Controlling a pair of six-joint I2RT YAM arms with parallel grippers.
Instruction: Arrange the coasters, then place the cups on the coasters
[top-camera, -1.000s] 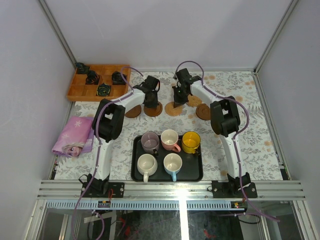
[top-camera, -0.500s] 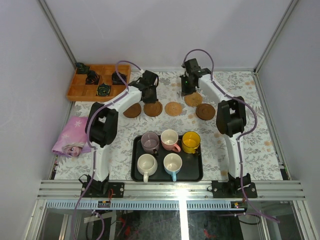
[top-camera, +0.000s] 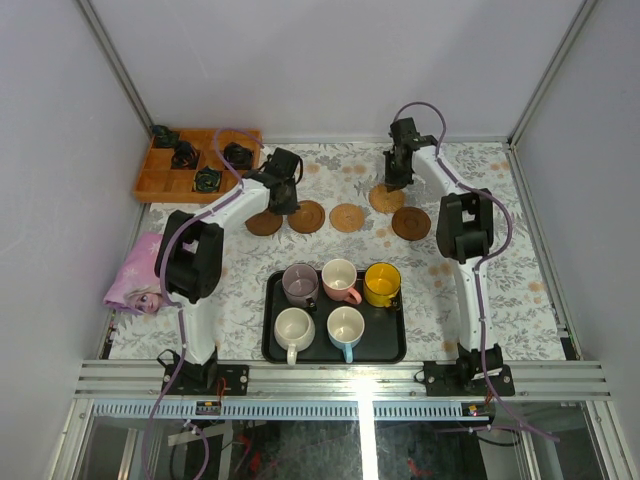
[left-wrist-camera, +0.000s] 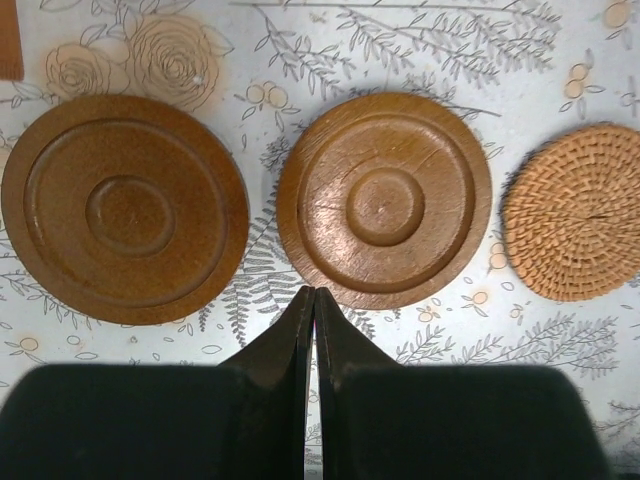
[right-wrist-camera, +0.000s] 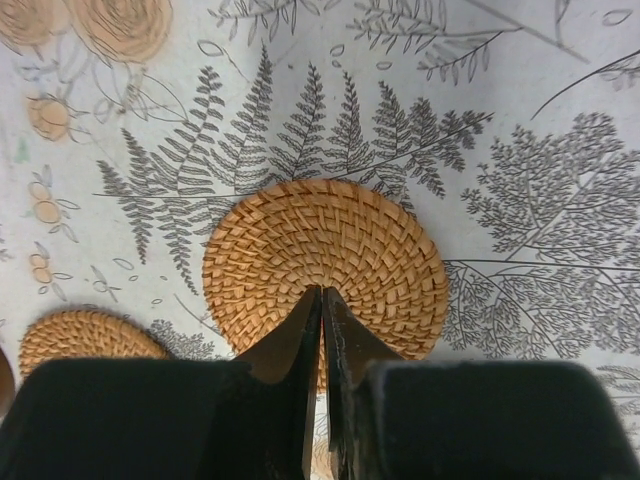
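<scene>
**Five coasters laid out, cups together on a tray**

In the top view, the coasters (top-camera: 346, 217) form a loose row mid-frame. The cups (top-camera: 340, 280) sit on a black tray (top-camera: 395, 352) below. The left gripper (left-wrist-camera: 315, 292), fingers pressed together, hovers beside two wooden discs. The right gripper (right-wrist-camera: 322, 292), nearly closed, hides a woven coaster's (right-wrist-camera: 325, 250) lower edge.

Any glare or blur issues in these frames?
Top external: bright glare streak across the front rail, otherwise evenly lit. Left wrist: soft sheen on the centre coaster; left gripper dark, soft-edged. Right wrist: woven coaster sharp; right gripper underexposed.
</scene>
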